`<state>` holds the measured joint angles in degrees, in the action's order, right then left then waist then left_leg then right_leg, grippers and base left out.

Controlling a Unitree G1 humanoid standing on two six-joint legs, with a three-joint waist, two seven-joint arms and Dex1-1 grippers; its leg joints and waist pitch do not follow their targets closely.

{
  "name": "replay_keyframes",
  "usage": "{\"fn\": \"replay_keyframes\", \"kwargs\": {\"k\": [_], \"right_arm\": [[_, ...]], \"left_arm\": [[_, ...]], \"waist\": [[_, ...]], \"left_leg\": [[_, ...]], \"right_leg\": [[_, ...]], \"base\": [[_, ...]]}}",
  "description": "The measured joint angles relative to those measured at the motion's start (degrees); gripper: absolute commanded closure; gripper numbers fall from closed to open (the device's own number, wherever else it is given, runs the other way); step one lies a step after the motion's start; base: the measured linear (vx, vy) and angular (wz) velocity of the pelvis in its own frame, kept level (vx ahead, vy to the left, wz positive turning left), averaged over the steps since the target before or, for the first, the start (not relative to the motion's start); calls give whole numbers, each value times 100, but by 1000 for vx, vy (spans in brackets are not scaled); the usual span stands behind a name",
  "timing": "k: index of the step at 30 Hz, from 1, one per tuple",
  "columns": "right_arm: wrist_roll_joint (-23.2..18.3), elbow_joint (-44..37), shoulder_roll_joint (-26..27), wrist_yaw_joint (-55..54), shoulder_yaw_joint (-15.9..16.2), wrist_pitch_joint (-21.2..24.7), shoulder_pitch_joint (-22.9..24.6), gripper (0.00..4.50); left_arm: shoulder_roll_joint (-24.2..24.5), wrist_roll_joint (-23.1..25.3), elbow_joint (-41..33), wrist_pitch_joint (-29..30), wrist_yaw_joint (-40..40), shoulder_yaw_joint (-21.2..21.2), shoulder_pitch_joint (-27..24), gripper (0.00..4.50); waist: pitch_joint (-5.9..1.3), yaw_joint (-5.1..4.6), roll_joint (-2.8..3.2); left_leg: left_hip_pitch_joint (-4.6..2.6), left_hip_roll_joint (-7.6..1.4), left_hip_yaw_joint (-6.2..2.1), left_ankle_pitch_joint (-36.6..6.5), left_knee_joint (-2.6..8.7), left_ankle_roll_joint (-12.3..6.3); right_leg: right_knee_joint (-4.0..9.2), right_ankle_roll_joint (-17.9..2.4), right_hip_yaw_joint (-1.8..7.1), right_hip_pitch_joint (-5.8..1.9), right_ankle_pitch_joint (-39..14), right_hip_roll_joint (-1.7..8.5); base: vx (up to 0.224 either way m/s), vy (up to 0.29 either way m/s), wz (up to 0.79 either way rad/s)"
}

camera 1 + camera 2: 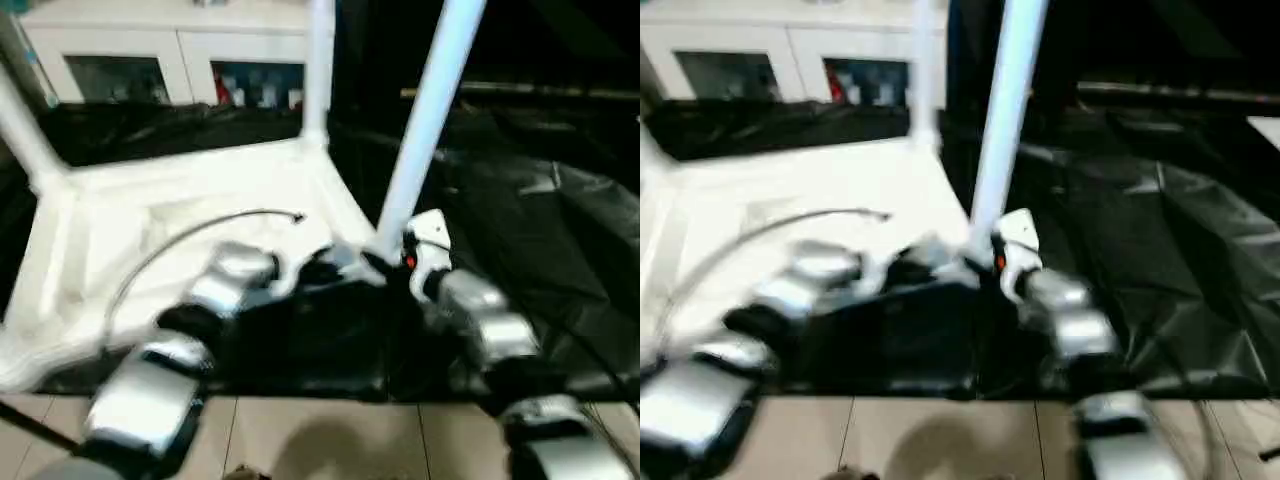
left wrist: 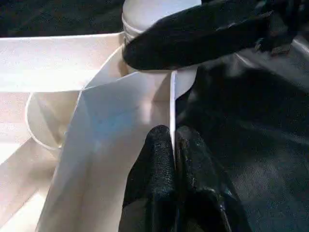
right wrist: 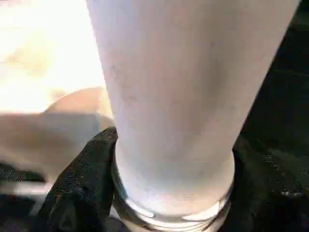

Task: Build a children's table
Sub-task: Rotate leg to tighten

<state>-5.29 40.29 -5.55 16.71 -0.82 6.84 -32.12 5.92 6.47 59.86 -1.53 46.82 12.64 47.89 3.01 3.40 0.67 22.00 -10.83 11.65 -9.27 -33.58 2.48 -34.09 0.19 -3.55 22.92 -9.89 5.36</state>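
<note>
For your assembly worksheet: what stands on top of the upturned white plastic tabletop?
On the white plastic tabletop, white tapered legs rise from corner sockets: one at the far corner, one at the near corner beside the right gripper. That near socket is covered by the grippers.

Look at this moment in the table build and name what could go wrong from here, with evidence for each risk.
1. The leg leans rather than standing straight over its corner socket, so its threaded end could cross-thread or jam.
2. The left gripper pinches only the thin rim of the tabletop; a hard twist by the right gripper might pull it free, letting the tabletop shift.
</note>
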Motion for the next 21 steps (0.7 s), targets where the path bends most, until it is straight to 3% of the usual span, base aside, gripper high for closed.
{"fn": "replay_keyframes", "kwargs": {"k": [5, 7, 13, 18, 21], "right_arm": [[97, 188, 310, -857, -177, -22, -153, 173], [121, 288, 313, -868, -223, -122, -190, 117], [149, 297, 234, -494, -82, -275, -187, 61], [108, -301, -932, 1620, 408, -170, -112, 61], [45, -737, -1276, 2454, 584, -115, -17, 61]], "left_arm": [[-337, 5, 225, 66, -583, -40, 134, 450], [-395, 16, 311, 58, -651, -46, 188, 450], [-308, 70, 389, -62, -845, -72, 230, 450], [113, 10, 366, -259, 60, -53, 217, 450], [326, -21, 282, -477, 846, -29, 136, 450]], "waist": [[-1, 7, 2], [-2, 6, 3], [0, -55, 3], [7, -56, -9], [5, -37, -13]], "left_leg": [[4, 5, 0, 0, 0, -1], [5, 8, 0, -1, 2, -2], [13, 2, -1, 0, 4, -2], [18, -10, -5, 0, 6, -3], [16, -22, -13, 0, 9, -3]], "right_leg": [[8, 4, 3, -9, -2, 3], [9, 4, 5, -10, -2, 4], [4, -2, -2, 4, 11, 2], [-1, -17, -13, 9, 23, -4], [-4, -5, -22, 10, 15, -14]], "base": [[0, 0, 0], [0, 0, 0], [0, 0, 0], [0, 0, 0], [0, 0, 0]]}}
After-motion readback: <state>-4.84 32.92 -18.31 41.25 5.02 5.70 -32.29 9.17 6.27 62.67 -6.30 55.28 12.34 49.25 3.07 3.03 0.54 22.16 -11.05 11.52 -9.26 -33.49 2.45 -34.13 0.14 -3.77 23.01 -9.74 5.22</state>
